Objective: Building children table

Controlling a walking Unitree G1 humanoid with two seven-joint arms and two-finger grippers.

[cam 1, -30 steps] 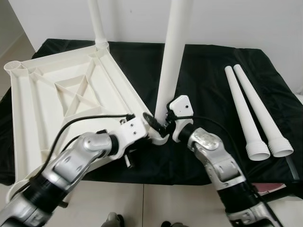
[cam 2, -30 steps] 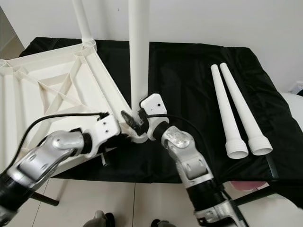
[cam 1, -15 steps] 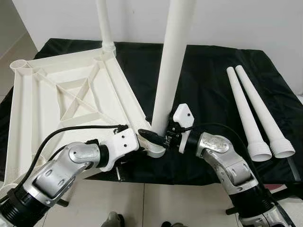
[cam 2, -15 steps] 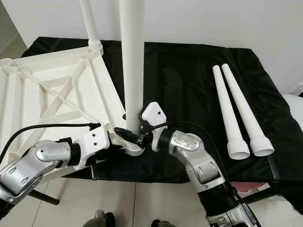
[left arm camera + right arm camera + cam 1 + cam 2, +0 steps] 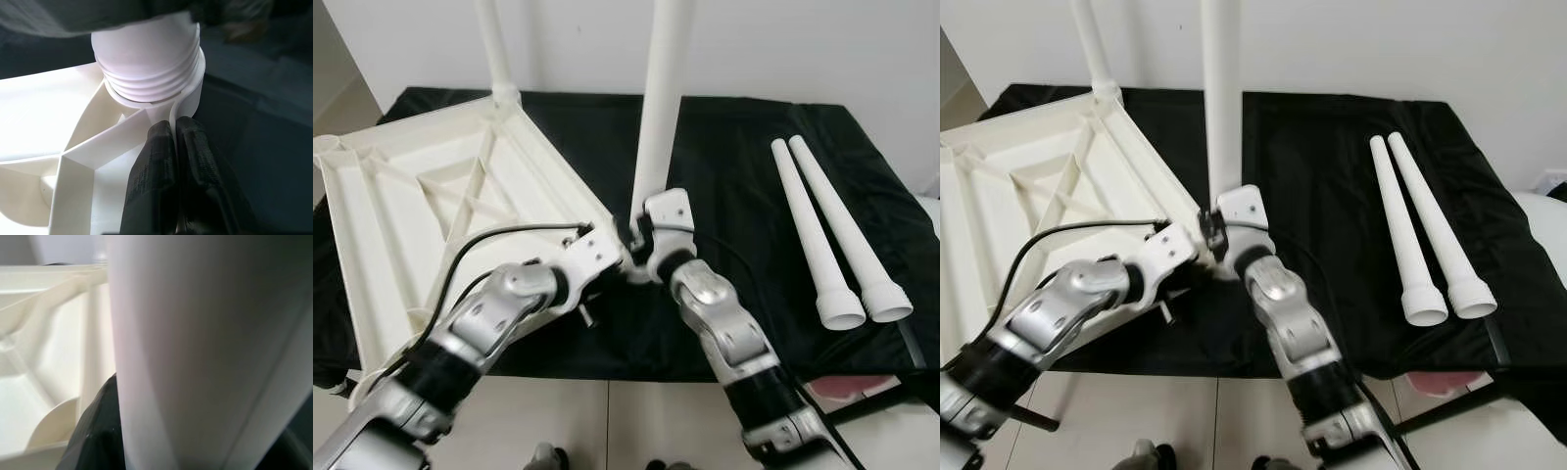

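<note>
A white plastic tabletop (image 5: 431, 196) lies upside down on the black-covered table. One white leg (image 5: 494, 49) stands in its far corner. A second leg (image 5: 661, 98) stands upright in the near corner socket, and its threaded end (image 5: 146, 73) sits in that socket. My left gripper (image 5: 173, 125) is shut on the tabletop's thin rim wall just beside the socket. My right gripper (image 5: 641, 233) is shut around the second leg's base, with a black finger (image 5: 95, 431) against the leg. Two loose legs (image 5: 808, 230) lie side by side at the right.
A black cloth (image 5: 744, 147) covers the table, whose front edge runs just below my arms. A white wall stands behind. Pale floor tiles (image 5: 636, 421) lie in front. Between the upright leg and the loose legs the cloth is bare.
My right wrist has swung around the leg's base from its right side to its near side. The left arm stays on the tabletop corner. The camera has shifted a little.
</note>
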